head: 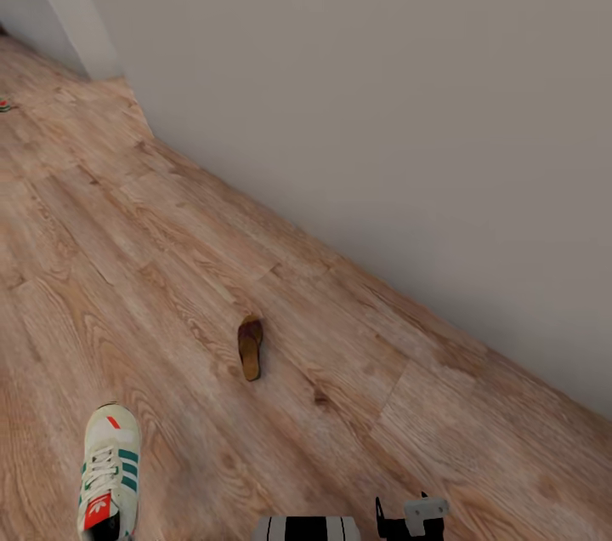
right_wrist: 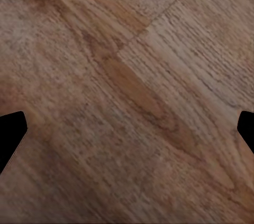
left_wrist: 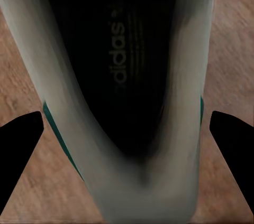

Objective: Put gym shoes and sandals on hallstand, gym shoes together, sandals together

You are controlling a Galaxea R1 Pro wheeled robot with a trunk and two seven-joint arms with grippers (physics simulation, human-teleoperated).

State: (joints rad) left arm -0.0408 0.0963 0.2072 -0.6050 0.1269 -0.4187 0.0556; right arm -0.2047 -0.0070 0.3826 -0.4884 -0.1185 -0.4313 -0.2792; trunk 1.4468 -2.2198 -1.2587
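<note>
Gym shoe (left_wrist: 119, 76) looked light, soft-walled; best pinched at heel collar. Left pincer (left_wrist: 127, 129) closed on its heel end, holding it.

"adidas" printed in pale letters on the dark insole of the gym shoe (left_wrist: 127, 76), smaller lines beside it unreadable

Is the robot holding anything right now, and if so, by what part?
The left gripper holds a sneaker by the heel end. The right gripper holds nothing.
</note>
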